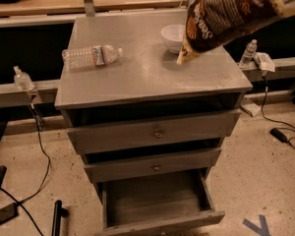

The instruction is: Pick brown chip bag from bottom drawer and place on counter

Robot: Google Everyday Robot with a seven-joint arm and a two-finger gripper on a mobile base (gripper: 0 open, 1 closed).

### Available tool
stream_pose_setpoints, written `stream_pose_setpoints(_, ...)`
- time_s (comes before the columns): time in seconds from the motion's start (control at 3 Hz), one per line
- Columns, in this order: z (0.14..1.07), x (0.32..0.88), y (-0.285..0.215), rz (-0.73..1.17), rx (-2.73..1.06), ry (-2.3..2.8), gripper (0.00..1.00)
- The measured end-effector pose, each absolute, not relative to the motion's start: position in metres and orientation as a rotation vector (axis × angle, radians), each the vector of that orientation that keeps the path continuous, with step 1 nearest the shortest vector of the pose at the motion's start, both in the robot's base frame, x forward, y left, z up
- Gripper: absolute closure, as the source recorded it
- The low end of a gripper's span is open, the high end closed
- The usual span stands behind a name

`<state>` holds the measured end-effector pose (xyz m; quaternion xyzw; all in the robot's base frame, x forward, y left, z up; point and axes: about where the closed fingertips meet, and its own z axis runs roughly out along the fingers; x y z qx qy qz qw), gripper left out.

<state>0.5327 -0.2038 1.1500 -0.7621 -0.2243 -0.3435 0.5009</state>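
Observation:
The brown chip bag (236, 14) hangs tilted in the air at the top right, its cream lower corner just above the counter (137, 82) and next to a white bowl (173, 36). The bag's upper end runs out of the picture. My gripper is out of view beyond the top right edge, where the bag's upper end leads. The bottom drawer (157, 222) stands pulled open at the foot of the cabinet, and only its grey floor shows inside.
A clear water bottle (91, 56) lies on the counter's left side. The two upper drawers (157, 132) stand slightly open. Small bottles stand on the rail at the left (22, 78) and right (248, 53). Cables (285, 132) lie on the floor.

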Motion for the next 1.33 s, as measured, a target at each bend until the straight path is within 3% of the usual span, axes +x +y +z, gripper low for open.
stream_pose_setpoints(0.67, 1.174, 0.545, -0.208, -0.923, -1.789, -0.496, 1.0)
stream_pose_setpoints(1.33, 1.143, 0.613, -0.178, -0.933, -1.726, -0.502, 1.0)
